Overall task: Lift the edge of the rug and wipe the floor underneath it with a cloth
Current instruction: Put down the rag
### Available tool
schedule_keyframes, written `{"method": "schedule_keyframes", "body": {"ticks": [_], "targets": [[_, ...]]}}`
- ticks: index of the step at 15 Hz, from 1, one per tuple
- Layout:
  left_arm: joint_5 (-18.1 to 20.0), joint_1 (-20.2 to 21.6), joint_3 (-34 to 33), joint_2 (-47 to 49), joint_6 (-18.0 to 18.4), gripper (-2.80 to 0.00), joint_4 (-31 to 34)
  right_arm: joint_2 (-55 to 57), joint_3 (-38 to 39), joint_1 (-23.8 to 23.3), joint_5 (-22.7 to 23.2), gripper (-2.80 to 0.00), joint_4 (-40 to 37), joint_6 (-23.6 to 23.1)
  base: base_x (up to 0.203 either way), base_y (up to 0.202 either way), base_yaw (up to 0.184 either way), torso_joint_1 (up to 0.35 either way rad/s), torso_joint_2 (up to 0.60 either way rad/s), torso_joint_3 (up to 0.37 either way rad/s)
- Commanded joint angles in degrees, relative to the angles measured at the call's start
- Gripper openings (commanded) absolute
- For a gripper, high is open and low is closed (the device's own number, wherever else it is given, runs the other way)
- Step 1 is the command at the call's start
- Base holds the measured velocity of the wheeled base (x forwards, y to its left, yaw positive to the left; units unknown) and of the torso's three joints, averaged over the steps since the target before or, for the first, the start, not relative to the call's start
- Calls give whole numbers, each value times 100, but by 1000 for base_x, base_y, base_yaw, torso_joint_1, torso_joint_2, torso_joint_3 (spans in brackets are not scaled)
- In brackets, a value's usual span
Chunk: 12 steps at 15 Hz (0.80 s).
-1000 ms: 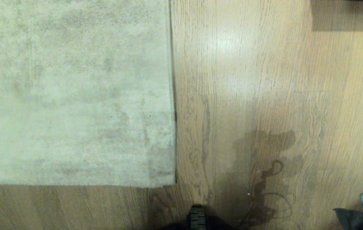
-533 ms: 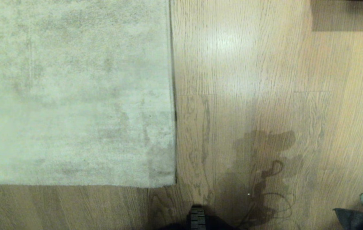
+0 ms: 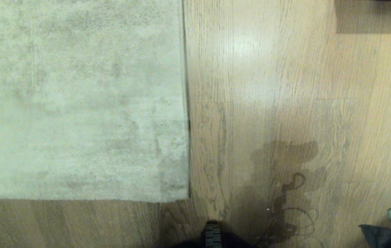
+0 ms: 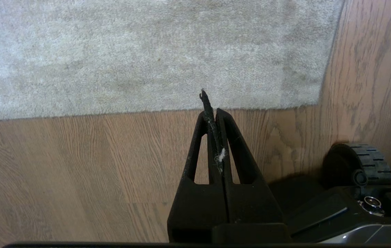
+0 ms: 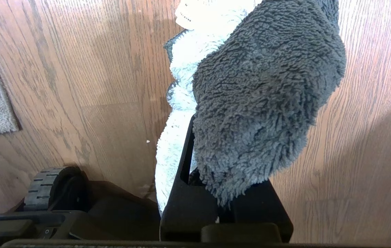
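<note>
Wood-grain planks of the floor (image 3: 285, 86) ran glossy under me, with the rug (image 3: 78, 96) lying flat over the left part of my view. The rug edge (image 3: 185, 103) ran away from me along the boards and met a second edge at the near corner, just ahead of my base. Short-piled and very large, it looked to me heavy overall but limp at the border, so I judged that only a strip near the corner would fold up, and that the corner itself was the place to pinch, pile and backing together. It lay tight to the boards, so getting a fingertip under it seemed the awkward part.

My left gripper (image 4: 212, 110) hung above bare floor just short of the rug's near edge, its fingers pressed together on a thin dark strip, a bit of white lint caught between them. My right gripper (image 5: 195, 137) was off to my right, well apart from the rug, clamped on the cloth (image 5: 260, 103), a soft, light, fluffy rag, grey draped over white, which hid the fingertips.
</note>
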State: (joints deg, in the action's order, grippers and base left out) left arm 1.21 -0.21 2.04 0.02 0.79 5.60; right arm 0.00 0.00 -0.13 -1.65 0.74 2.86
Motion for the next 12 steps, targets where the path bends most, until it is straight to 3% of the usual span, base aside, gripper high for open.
{"method": "schedule_keyframes", "body": {"ticks": [1, 12], "targets": [[2, 0, -1, -2, 9, -280, 3, 9, 0, 4, -2, -280, 5, 4, 0, 0, 0, 0, 0, 0], [2, 2, -1, -2, -9, -280, 3, 9, 0, -4, -2, -280, 5, 4, 0, 0, 0, 0, 0, 0]]}}
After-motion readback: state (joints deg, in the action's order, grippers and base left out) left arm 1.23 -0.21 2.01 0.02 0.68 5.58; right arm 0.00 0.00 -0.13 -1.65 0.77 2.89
